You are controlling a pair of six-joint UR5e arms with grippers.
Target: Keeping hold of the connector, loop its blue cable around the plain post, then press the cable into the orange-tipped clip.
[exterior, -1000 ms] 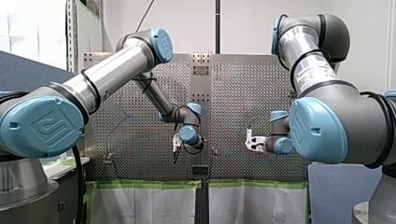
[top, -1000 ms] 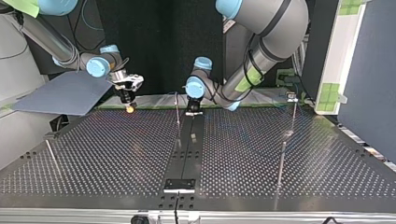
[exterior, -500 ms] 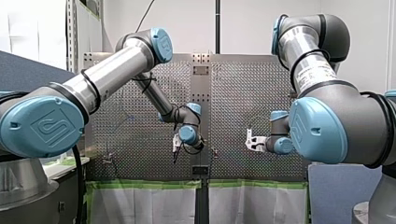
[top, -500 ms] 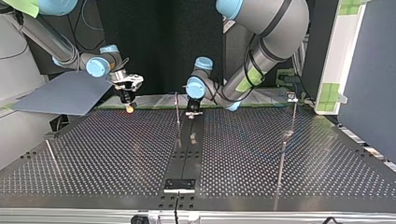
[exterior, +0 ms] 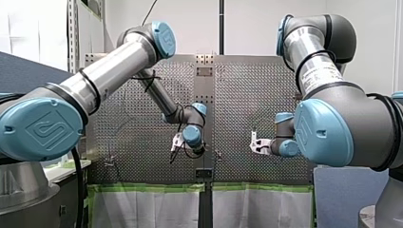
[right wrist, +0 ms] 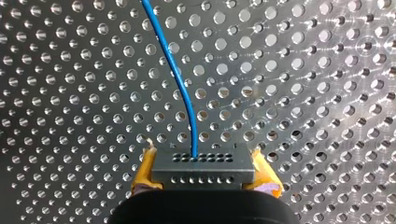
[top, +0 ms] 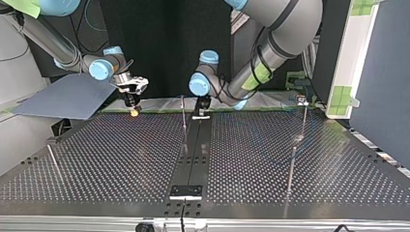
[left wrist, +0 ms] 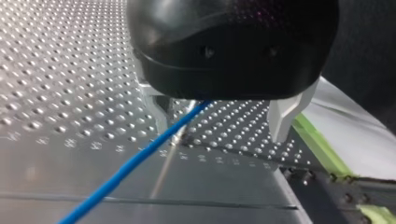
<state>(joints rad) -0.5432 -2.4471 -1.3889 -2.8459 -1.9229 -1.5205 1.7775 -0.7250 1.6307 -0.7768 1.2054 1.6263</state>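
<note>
Since half a second back, my left arm has rolled its wrist and carried the left jaws slightly toward the front view's left, close beside the plain post on the upright board. They stand wide apart with the blue cable running loose between them, which I judge lets it slide through as a guide for the loop rather than be dragged. Further right, my right arm has not shifted: the right jaws' yellow pads clamp the connector in front of the board, anchoring the cable's end.
</note>
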